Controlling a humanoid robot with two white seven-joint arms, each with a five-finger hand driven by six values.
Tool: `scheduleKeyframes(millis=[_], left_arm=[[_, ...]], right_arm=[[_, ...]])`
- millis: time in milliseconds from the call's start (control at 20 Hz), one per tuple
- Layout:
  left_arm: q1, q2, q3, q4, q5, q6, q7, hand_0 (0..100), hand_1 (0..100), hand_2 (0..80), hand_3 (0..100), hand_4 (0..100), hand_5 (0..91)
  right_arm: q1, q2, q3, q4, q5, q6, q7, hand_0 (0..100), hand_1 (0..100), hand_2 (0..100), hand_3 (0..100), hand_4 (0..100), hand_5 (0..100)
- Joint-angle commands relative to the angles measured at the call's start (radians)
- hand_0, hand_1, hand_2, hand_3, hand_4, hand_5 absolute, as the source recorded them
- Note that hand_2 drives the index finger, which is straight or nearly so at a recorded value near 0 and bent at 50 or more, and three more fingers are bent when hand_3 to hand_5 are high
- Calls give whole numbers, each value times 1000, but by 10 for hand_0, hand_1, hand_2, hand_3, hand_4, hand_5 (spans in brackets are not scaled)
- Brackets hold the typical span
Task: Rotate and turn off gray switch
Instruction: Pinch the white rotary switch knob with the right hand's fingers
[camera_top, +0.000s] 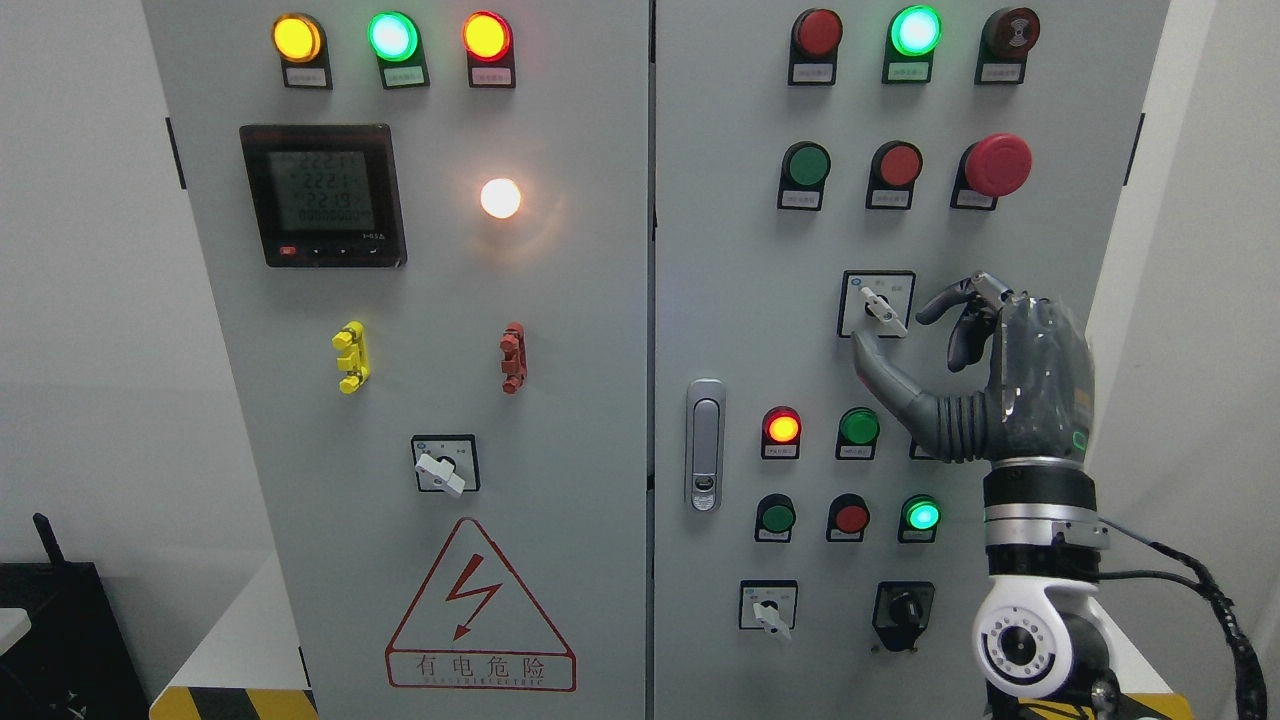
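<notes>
**Right robot hand at the gray switch, upper right door**

The right robot hand (1000, 370) is hovering beside the gray switch (880, 308), fingers curled and holding nothing; the thumb tip is sitting just under the switch plate, the curled fingers are hanging to its right. Bare panel is lying left of the switch, toward the door seam. The cabinet's right edge is running close behind the hand. Counting white-handled rotary switches: three. Black rotary knob (905, 608): one.

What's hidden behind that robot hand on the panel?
Behind the right hand, only a label corner shows beside the dark green light. Whatever it belongs to is covered. The gray switch stays visible.
</notes>
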Motion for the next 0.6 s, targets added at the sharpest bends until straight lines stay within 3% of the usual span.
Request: scheduleKeyframes(millis=[0,550], left_arm=[[-9,0,8,-26,18,0,0,120,389,0,0,0,0],[-9,0,8,-26,20,0,0,120,389,0,0,0,0]], right_arm=[[-9,2,7,20,3,4,4,26,514,598,976,939,1000],[-19,1,12,25,3,15,7,109,461,625,982,941,1000]])
